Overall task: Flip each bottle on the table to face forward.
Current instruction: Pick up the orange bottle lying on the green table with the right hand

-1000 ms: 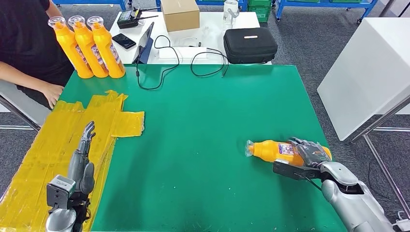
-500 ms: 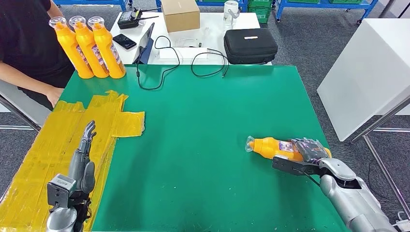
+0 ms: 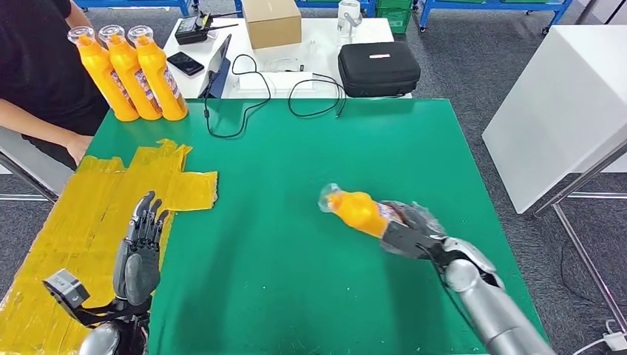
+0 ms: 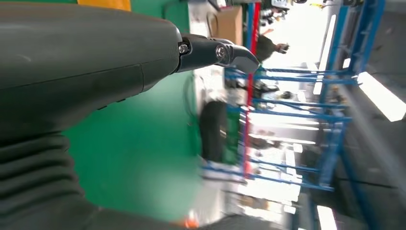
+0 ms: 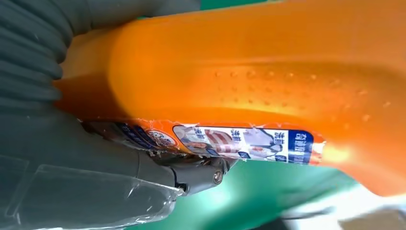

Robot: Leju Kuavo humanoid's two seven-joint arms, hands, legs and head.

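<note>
Bottle lifted off worktop
Right hand [image 3: 414, 229] gripped the orange plastic bottle [image 3: 358, 209], raised since earlier; left hand [image 3: 140, 251] spread, empty; reorientation could begin.

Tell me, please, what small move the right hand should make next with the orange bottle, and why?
Probably keep tilting the orange bottle toward upright over the green table. The right hand grips its lower body, and its cap end points up and away at a slant. The three bottles at the far corner stand upright, which suggests the intended pose.
</note>
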